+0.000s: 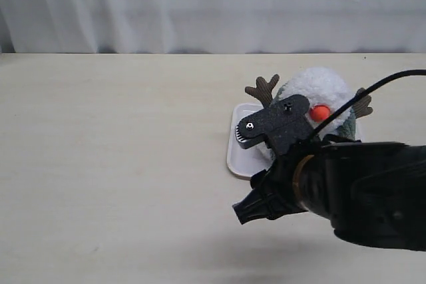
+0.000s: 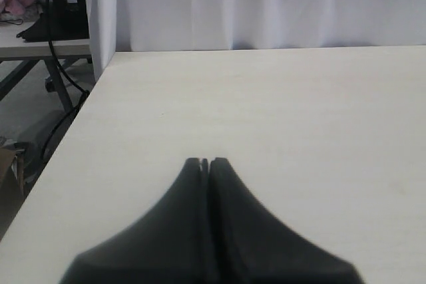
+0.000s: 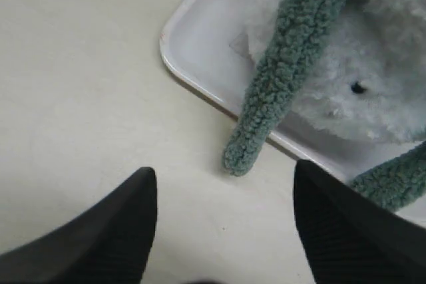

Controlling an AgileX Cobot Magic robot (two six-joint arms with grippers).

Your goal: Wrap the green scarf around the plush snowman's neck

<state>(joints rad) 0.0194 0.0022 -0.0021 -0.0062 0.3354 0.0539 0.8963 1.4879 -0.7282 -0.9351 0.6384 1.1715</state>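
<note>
The plush snowman [image 1: 324,89] lies on a white tray [image 1: 237,159], orange nose up, brown twig arms out to both sides. The green scarf [image 1: 347,124] shows at its neck. In the right wrist view one scarf end [image 3: 283,78] hangs down the snowman's white body [image 3: 359,98] and over the tray rim [image 3: 193,58] onto the table. A second end [image 3: 393,177] lies by one finger. My right gripper [image 3: 223,184] is open and empty, just short of the first end's tip; in the exterior view my right gripper [image 1: 249,131] hovers over the table by the tray. My left gripper [image 2: 205,161] is shut and empty above bare table.
A white curtain [image 1: 200,4] runs behind the pale table [image 1: 106,164]. The left wrist view shows the table's side edge [image 2: 63,147], with floor, cables and another table's legs [image 2: 40,78] beyond it. My left arm is out of the exterior view.
</note>
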